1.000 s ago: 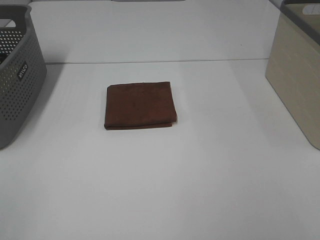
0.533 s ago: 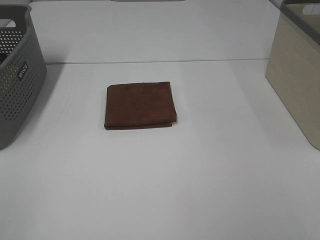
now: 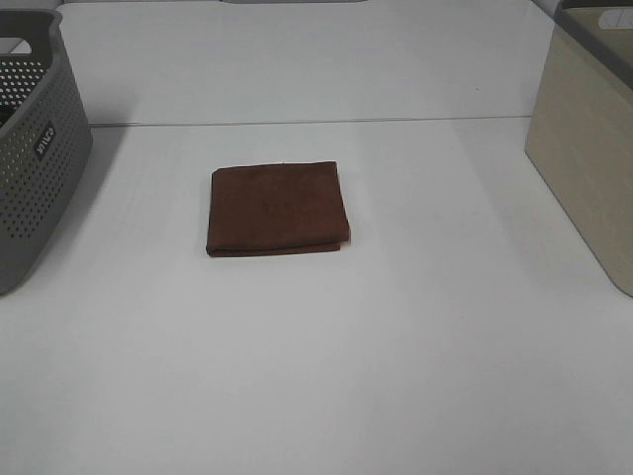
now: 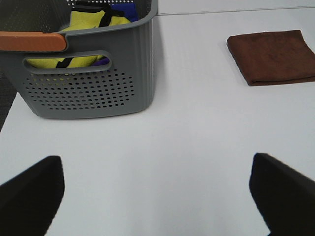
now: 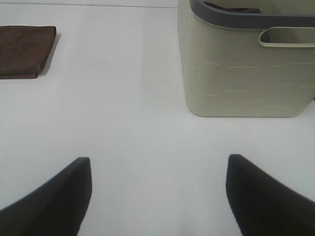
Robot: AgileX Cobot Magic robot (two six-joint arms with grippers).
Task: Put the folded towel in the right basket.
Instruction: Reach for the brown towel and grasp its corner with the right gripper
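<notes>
A folded brown towel (image 3: 278,208) lies flat in the middle of the white table; it also shows in the left wrist view (image 4: 273,56) and the right wrist view (image 5: 24,50). The right basket (image 3: 588,139) is beige with a grey rim and stands at the table's right edge; it also shows in the right wrist view (image 5: 246,64). Neither arm shows in the exterior high view. My left gripper (image 4: 157,196) is open and empty above bare table, far from the towel. My right gripper (image 5: 157,194) is open and empty, in front of the beige basket.
A grey perforated basket (image 3: 30,148) stands at the table's left edge. In the left wrist view it (image 4: 83,73) holds yellow and blue items. A seam runs across the table (image 3: 316,376) behind the towel.
</notes>
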